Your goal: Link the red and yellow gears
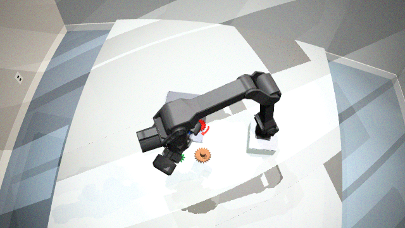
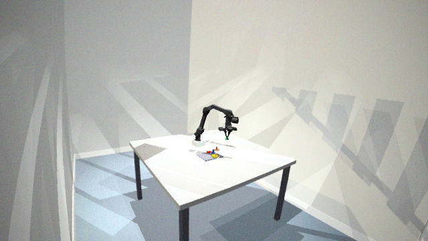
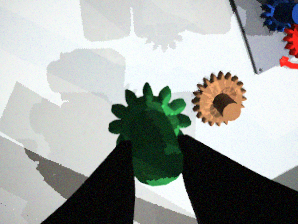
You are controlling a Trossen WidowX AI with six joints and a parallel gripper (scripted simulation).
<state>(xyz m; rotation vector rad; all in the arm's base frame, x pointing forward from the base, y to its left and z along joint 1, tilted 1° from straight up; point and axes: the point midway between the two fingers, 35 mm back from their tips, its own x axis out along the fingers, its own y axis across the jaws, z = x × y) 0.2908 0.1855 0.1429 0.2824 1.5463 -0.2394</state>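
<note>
My gripper (image 2: 227,135) (image 3: 154,147) is shut on the stem of the green gear (image 2: 227,137) (image 3: 146,107), holding it well above the table, off the board. An orange gear (image 1: 199,156) (image 2: 217,149) (image 3: 204,102) stands on the table between it and the grey board (image 1: 177,95) (image 2: 204,158) (image 3: 265,59). The red gear (image 1: 202,124) (image 2: 208,152) (image 3: 292,41) is at the board's edge. A blue gear (image 2: 212,152) (image 3: 274,16) is close beside it on the board; whether it sits flat is unclear. The yellow gear (image 2: 215,156) shows only in the exterior view. Most pegs are hidden.
The red arrow (image 1: 207,130) (image 3: 288,62) lies beside the red gear. The arm (image 1: 221,95) passes over the board in the top view and hides much of it. The arm's pale base block (image 1: 262,146) (image 2: 198,143) stands on the white table.
</note>
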